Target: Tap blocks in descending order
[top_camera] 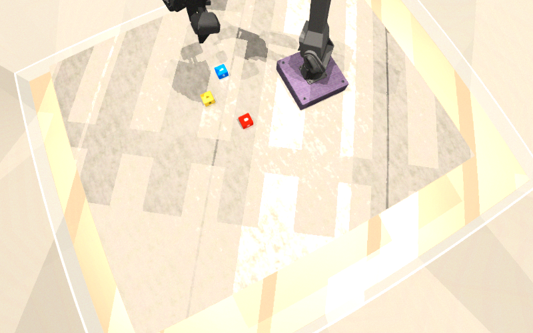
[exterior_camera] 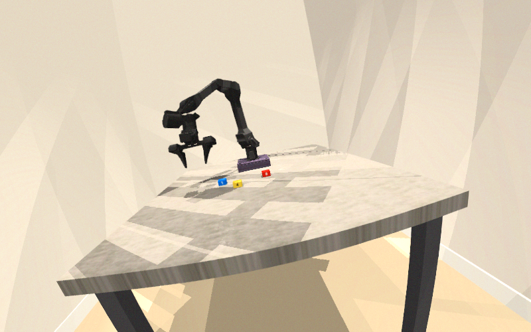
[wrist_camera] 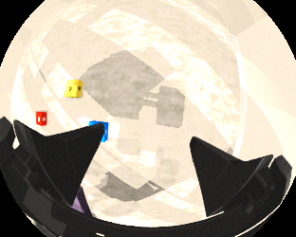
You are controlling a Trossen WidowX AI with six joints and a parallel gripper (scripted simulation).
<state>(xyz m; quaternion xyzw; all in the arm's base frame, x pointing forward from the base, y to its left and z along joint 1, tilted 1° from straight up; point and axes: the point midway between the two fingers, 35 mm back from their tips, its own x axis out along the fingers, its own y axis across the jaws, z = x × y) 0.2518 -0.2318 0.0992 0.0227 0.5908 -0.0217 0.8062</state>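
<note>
A blue block (top_camera: 221, 71) (exterior_camera: 222, 181) (wrist_camera: 105, 135) stands on the table; its digit looks like a 1 but is small, and the left fingertip partly covers it in the wrist view. A yellow block (top_camera: 207, 98) (exterior_camera: 237, 184) (wrist_camera: 73, 88) showing a 4 stands close to it. A red block (top_camera: 246, 120) (exterior_camera: 265, 173) (wrist_camera: 41, 118) stands farther off; its digit looks like a 0 or 8, too small to tell. My gripper (exterior_camera: 196, 165) (wrist_camera: 148, 135) is open and empty, pointing down high above the table, to the side of the blue block. Only part of it shows in the top view.
The arm's purple base (top_camera: 291, 84) (exterior_camera: 253, 164) stands on the table (top_camera: 156, 264) (exterior_camera: 342, 206) beyond the blocks; a corner of the base shows in the wrist view (wrist_camera: 81, 205). Patches of shadow and bright light lie across the table top.
</note>
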